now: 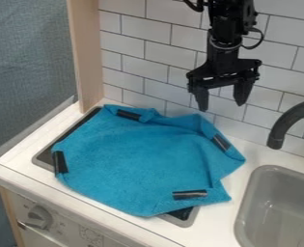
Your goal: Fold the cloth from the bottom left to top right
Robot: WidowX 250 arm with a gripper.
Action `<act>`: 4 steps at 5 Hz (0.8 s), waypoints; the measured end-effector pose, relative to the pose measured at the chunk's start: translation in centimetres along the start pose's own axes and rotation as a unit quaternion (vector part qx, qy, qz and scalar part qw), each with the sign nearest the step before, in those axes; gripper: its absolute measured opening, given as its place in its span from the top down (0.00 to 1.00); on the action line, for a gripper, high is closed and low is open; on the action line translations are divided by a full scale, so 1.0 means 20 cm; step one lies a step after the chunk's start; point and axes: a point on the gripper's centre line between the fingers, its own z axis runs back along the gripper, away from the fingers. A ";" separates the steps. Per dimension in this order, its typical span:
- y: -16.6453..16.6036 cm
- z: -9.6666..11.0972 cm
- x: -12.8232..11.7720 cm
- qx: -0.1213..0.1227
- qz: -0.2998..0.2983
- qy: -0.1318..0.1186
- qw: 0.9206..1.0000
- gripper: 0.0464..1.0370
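My black two-finger gripper (222, 107) hangs before the white tiled backsplash (144, 53) of a toy kitchen, its fingers spread apart and nothing pinched between them. Below, a blue terry cloth (141, 161) lies across the dark stovetop (44, 157) and spills onto the white counter (222, 215), between the wooden post (89, 53) and the gray sink (251, 193). Black strips mark its edges: one at the left (60, 162), one at the back (128, 115), one at the right (221, 142) and one at the front (189, 194). The cloth is rumpled along its back and right sides, nearly as broad as it is long, so I can name no sure long axis. The relation that matters is a diagonal one—I am poised near the top right, the fold's destination, while the bottom left, where the fold should begin, lies across the fabric, down and to the left in the view. Mine is the only arm at work, and I judge that it must cross the cloth and descend before gripping that far edge.
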 end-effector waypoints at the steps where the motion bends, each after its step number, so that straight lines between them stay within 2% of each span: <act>1: 0.03 -0.06 -0.03 0.012 0.000 0.015 1.000 0.04; 2: 0.16 -0.09 -0.06 0.034 0.021 0.046 0.998 0.04; 3: 0.34 -0.01 0.02 0.039 0.062 0.049 0.996 0.04; 4: 0.52 0.04 0.01 0.060 0.072 0.043 0.995 0.04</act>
